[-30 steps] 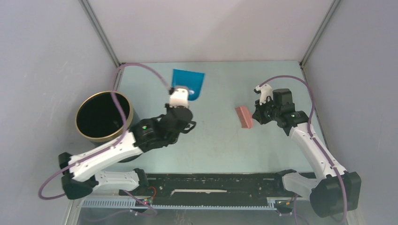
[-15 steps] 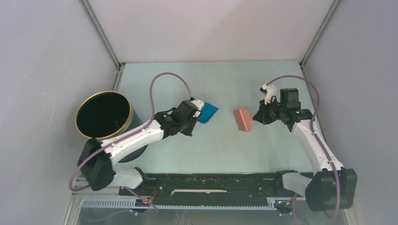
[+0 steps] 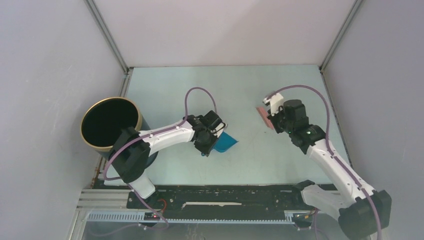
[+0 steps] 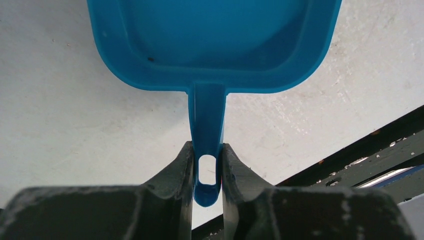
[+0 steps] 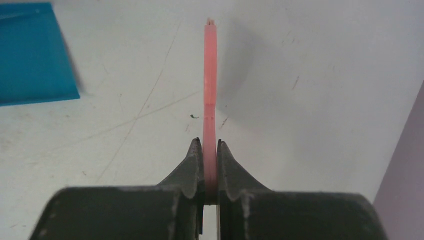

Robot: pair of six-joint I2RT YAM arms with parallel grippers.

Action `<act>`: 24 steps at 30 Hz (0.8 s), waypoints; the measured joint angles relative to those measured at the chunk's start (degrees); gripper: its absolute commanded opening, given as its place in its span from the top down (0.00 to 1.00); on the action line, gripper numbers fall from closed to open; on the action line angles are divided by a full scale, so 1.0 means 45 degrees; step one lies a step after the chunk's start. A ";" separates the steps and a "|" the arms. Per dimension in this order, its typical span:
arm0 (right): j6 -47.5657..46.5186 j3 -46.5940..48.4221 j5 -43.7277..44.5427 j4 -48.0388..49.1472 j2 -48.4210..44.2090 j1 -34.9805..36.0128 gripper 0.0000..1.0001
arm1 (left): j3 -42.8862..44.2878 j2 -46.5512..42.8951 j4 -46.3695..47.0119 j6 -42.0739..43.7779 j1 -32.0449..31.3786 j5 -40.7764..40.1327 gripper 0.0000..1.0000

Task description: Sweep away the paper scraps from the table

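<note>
Left gripper (image 4: 206, 150) pinches dustpan (image 4: 215, 40) by its handle, mid-table (image 3: 260, 155); right gripper (image 5: 210, 145) pinches brush (image 5: 210, 75), well apart from dustpan.

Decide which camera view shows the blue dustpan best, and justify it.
Left wrist: the dustpan fills the frame, its handle pinched by the left gripper. Top external shows a small part beside that gripper; right wrist catches only one corner.

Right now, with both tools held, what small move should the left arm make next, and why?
Probably lower the dustpan flat onto the table and open the left gripper: the pan looks empty, and no paper scraps show on the table. The right gripper holds the brush apart from it.
</note>
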 measured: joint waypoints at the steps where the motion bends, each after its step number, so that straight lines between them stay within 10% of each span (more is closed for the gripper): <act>1: -0.0325 -0.0078 0.0481 0.0243 0.0141 0.0423 0.92 | 0.0034 0.0044 -0.0092 0.0005 0.0000 -0.0005 0.68; 12: -0.1982 -0.0214 -0.0039 -0.1175 0.3230 0.2647 0.17 | 0.0175 -0.0219 -0.0510 0.0117 0.0296 -0.0359 0.42; 15: -0.1933 -0.0189 -0.1511 -0.1812 0.2521 0.2249 0.08 | 0.0209 -0.0758 -0.0495 0.0126 0.0690 -0.0447 0.39; 20: -0.1666 0.0311 -0.3186 -0.1982 0.1729 0.1161 0.00 | 0.0049 -0.2735 0.0165 0.0413 0.1214 -0.1005 0.02; 24: -0.1253 0.0408 -0.3468 -0.1870 0.1996 0.0578 0.00 | -0.0121 -0.4823 0.1297 0.0418 0.1501 -0.1214 0.00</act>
